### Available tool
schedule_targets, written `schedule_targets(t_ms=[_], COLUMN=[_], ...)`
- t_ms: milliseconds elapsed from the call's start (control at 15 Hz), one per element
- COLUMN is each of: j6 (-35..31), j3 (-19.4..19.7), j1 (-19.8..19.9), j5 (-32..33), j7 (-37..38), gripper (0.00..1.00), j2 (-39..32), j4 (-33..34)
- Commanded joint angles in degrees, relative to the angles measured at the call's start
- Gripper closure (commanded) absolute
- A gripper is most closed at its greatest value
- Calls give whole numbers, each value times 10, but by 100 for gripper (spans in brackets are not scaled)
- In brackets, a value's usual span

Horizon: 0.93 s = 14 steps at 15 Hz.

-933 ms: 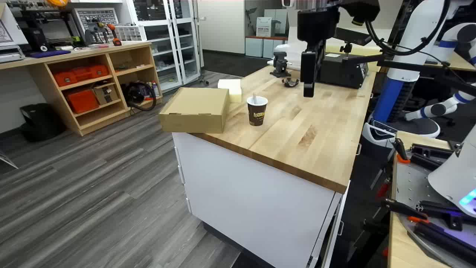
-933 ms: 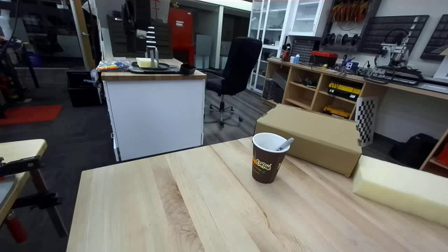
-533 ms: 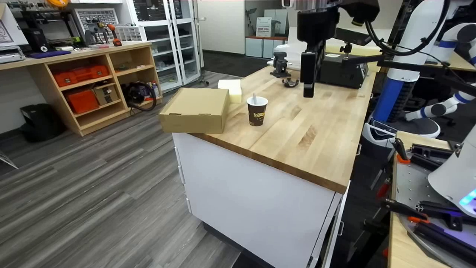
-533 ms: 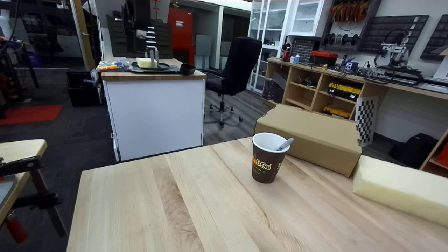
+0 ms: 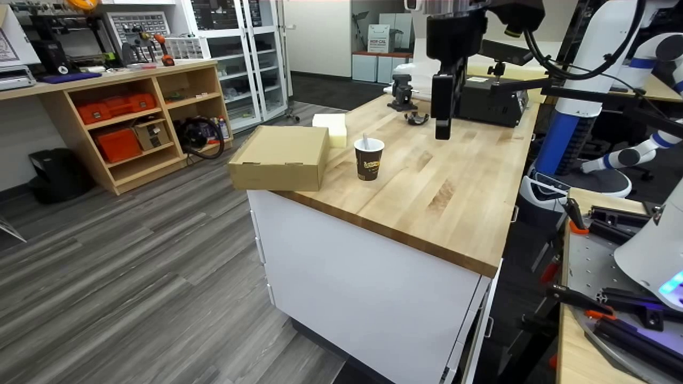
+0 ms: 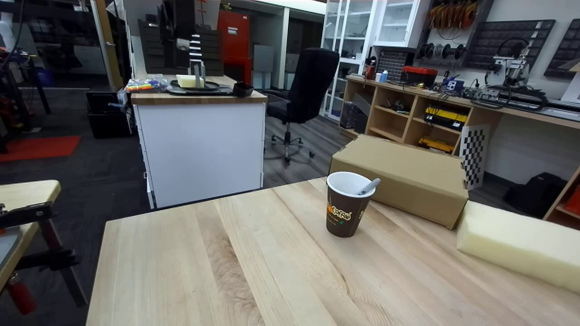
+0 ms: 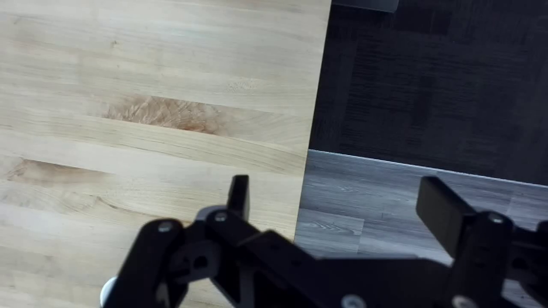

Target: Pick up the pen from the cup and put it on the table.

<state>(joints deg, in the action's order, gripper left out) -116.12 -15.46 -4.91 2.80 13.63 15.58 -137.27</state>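
The grey pen (image 5: 365,140) stands tilted in the dark brown coffee cup (image 5: 368,164), its end above the white rim. An exterior view also shows the pen (image 6: 369,186) leaning on the rim of the upright cup (image 6: 344,215). The cup stands on the wooden table (image 5: 411,208). My black gripper (image 5: 443,133) hangs above the table, higher than the cup and apart from it. In the wrist view the gripper (image 7: 335,179) is open and empty, over the table's edge. A white curved edge, perhaps the cup's rim, shows at lower left; the pen is out of that view.
A cardboard box (image 5: 283,154) lies beside the cup, overhanging the table's end. A pale yellow foam block (image 6: 521,246) lies by the box. A black instrument box (image 5: 491,104) and a small black stand (image 5: 402,93) are further along the table.
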Motion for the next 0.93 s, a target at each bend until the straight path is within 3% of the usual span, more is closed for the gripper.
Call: schedule_targets(t_ms=[0, 467, 867], j6=[1, 28, -50], j3=[13, 56, 133], j1=[-14, 10, 45], j5=[4, 56, 72], j7=[3, -32, -108], gripper=[0, 0, 0], j2=[-1, 31, -12], j4=[1, -1, 65])
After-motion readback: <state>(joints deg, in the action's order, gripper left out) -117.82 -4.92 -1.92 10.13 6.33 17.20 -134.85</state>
